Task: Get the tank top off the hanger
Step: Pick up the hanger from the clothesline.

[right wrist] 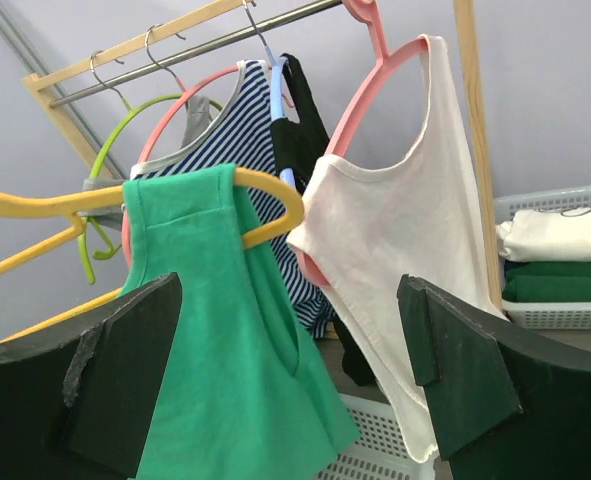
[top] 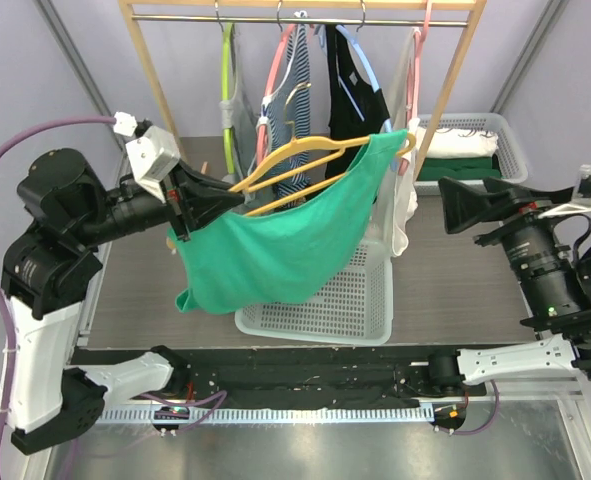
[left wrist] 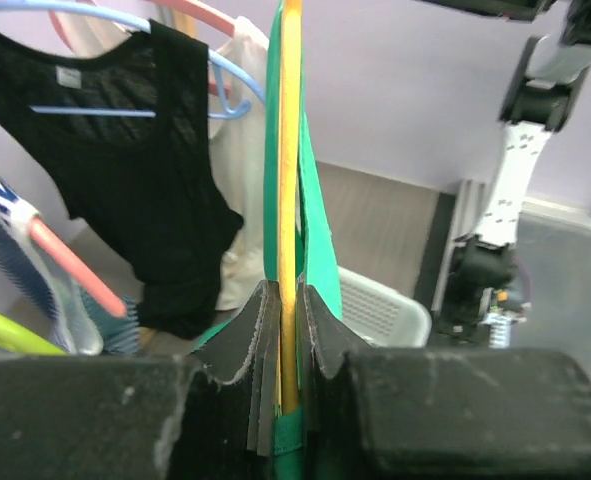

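A green tank top [top: 295, 250] hangs on a yellow hanger [top: 305, 150] that is held tilted in the air in front of the rack. One strap [right wrist: 185, 200] is looped over the hanger's right end [right wrist: 270, 195]; the rest sags down to the left. My left gripper [top: 233, 203] is shut on the hanger's left part, with the yellow bar [left wrist: 291, 150] and green cloth [left wrist: 320, 240] pinched between its jaws [left wrist: 285, 295]. My right gripper [top: 443, 207] is open, off to the right of the tank top and apart from it. In the right wrist view the cloth [right wrist: 205, 350] shows between its fingers [right wrist: 290, 290].
A white slotted basket [top: 315, 310] stands under the tank top. Behind it, the wooden rack [top: 455, 90] carries a white top on a pink hanger [top: 405, 200], a black top [top: 350, 100], a striped one [top: 285, 90] and a green hanger [top: 225, 100]. A basket of folded clothes [top: 495, 150] sits back right.
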You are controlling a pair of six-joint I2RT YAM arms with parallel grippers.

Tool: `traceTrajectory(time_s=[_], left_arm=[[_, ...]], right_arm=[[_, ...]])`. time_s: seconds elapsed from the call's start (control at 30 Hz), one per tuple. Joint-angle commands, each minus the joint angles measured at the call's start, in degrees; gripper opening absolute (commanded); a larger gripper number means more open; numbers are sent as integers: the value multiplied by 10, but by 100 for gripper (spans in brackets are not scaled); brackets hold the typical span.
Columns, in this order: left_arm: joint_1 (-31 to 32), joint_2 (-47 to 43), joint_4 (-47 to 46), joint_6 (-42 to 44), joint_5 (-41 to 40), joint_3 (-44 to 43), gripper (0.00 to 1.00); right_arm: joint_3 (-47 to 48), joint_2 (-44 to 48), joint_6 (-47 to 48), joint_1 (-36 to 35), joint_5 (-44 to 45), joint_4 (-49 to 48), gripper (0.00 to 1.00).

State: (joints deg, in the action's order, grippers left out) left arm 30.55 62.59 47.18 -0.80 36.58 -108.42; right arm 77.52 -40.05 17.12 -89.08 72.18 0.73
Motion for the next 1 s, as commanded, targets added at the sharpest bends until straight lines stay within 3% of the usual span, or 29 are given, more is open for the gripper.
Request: traceTrajectory(time_s=[0.0, 0.13, 0.23, 0.73, 0.97], left_arm=[[64, 77, -46, 88, -84, -57, 0], [176, 111, -52, 170, -259, -74, 0], [192, 118, -72, 169, -285, -65, 0], [193, 64, -35, 142, -246, -10, 0], [193, 37, 2, 142, -195, 19, 0]], right_arm=[[-1, -16, -38, 0, 1, 38, 100], [-9, -16, -36, 0, 5, 29, 100], [-21, -12, -38, 0, 13, 28, 100], [-104, 17, -74, 0, 55, 4, 100], [-145, -22, 17, 0, 54, -145, 100]])
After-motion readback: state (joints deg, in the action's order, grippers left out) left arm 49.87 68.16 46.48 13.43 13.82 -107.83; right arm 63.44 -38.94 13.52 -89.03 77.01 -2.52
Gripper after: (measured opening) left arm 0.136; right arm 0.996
